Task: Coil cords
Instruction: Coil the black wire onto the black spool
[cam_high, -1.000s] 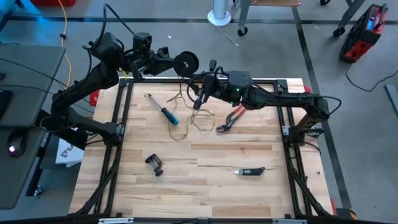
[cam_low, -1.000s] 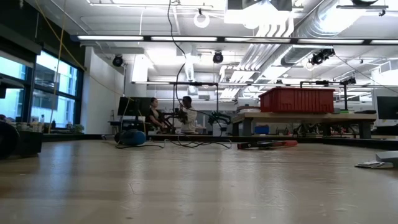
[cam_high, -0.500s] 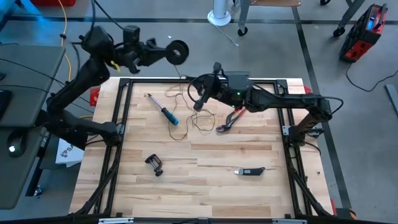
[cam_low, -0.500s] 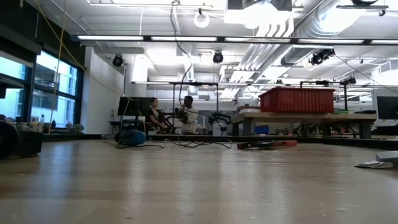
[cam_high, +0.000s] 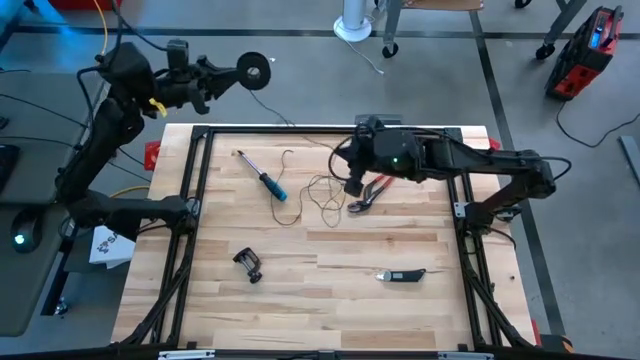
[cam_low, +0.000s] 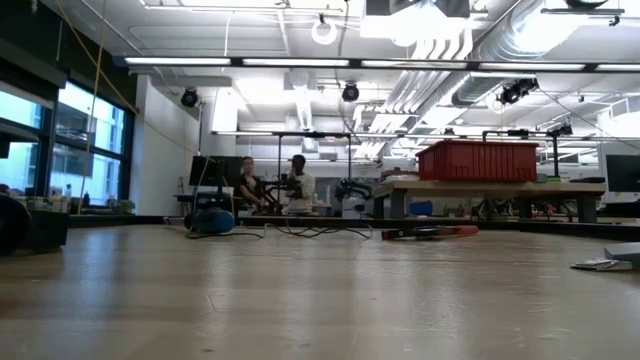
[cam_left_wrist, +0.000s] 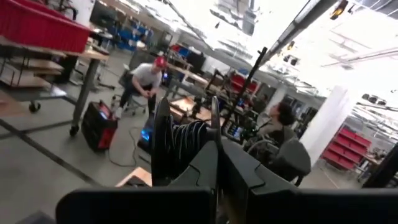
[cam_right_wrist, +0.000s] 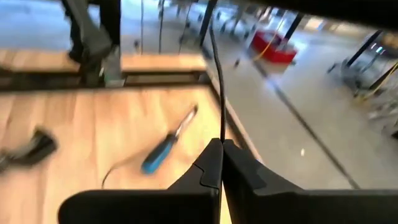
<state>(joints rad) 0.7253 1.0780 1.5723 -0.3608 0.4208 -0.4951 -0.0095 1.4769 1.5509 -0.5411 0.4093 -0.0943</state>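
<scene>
High view: the left gripper is raised beyond the desk's far left corner, closed on the black reel, which it holds out over the floor. The thin cord lies in loose loops on the desk near the middle of the far edge, between the screwdriver and the red pliers. The right gripper is held high above those loops, jaws together – pinching the cord. A clamp and a dark tool lie nearer the front edge.

Low view: the desk top with the screwdriver, cord and red pliers on it, and the room; two people sit far off.

Left wrist view: the reel sits clamped between the fingers.

Right wrist view: the cord runs taut up from the closed fingertips – the screwdriver lies beyond.
</scene>
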